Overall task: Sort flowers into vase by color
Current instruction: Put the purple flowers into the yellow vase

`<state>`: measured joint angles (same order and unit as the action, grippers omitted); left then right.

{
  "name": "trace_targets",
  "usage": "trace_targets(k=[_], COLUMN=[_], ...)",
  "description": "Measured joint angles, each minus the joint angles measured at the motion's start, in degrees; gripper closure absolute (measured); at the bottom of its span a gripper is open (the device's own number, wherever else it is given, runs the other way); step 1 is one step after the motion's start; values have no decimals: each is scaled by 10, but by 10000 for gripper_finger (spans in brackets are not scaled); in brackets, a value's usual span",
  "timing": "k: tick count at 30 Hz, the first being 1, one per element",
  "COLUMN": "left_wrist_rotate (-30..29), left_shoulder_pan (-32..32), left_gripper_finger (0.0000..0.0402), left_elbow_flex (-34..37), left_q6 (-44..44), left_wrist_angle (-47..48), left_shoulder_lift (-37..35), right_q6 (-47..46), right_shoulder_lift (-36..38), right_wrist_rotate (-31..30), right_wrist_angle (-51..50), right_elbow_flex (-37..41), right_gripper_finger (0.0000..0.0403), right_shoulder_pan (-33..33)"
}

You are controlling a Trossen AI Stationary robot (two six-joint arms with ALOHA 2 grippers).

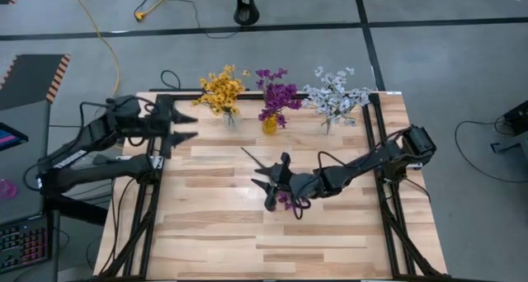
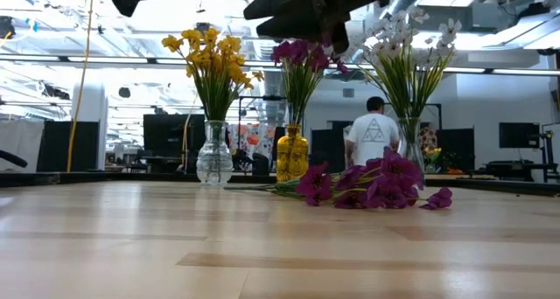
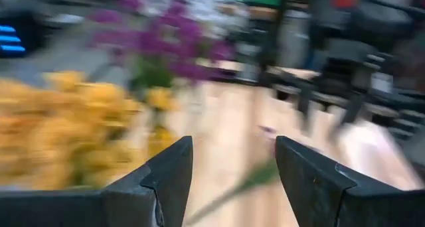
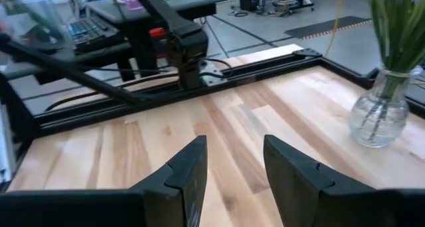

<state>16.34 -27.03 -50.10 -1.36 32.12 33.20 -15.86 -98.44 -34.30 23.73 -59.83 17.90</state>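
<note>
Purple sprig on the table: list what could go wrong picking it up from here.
1. The purple sprig lies flat on the table with a thin stem; the open right gripper above it may close on air or crush blossoms.
2. The amber vase already holds purple flowers, and its neighbours, the yellow-flower vase and white-flower vase, stand close; inserting the stem could knock one over.
3. The left gripper is moving open near the yellow flowers; it could be brushed.
</note>
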Motion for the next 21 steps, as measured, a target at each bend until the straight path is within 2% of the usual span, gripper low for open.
trace_targets(k=[4,8,12,21], left_wrist_rotate=[56,55,51,-83], left_shoulder_pan=[37,89,150,283], left_gripper_finger=[200,200,200,200], left_elbow_flex=[26,59,81,82], left_q6=[2,5,2,-53], left_wrist_angle=[-26,-81,-159,-291], left_shoulder_lift=[10,35,76,230], right_q6=[0,0,-1,-3], right_shoulder_lift=[1,18,58,170], right_wrist_rotate=[0,0,0,0], right_wrist_angle=[-3,-20,-78,-264], right_elbow_flex=[0,0,0,0], right_gripper_finger=[227,227,227,227], right_shoulder_pan=[14,28,43,89])
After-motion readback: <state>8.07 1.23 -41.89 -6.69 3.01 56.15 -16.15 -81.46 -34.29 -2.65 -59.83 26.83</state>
